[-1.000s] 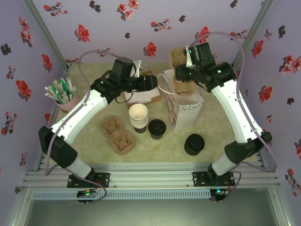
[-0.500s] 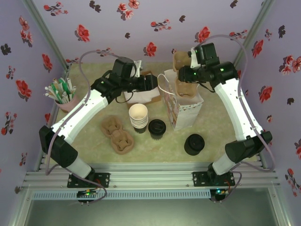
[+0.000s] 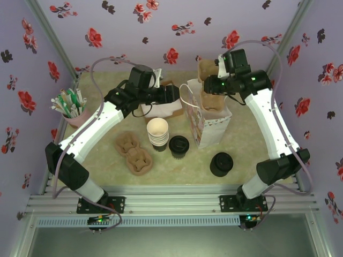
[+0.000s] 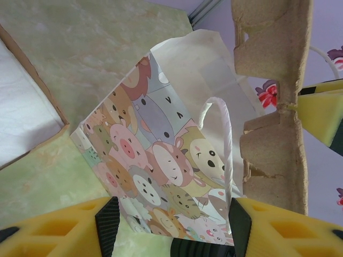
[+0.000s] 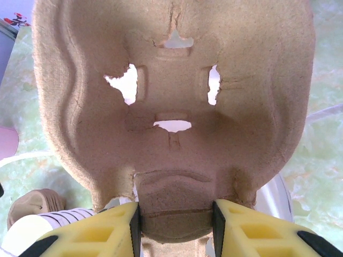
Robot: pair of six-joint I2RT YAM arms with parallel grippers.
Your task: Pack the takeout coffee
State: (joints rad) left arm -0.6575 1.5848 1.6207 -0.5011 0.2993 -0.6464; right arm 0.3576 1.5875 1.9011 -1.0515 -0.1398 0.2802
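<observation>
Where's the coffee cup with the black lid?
Top view: the lidded coffee cup stands mid-table, just right of the paper cup stack, near the animal bag.

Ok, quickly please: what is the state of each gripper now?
Left gripper: open, holding nothing, facing the white paper bag printed with cartoon animals.
Right gripper: closed on the brown moulded-pulp cup carrier.

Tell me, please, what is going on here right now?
The right gripper holds a cardboard cup tray at the mouth of the open paper bag. The left gripper hovers beside the bag, jaws apart. The lidded coffee cup stands on the table near the bag, not yet packed.
</observation>
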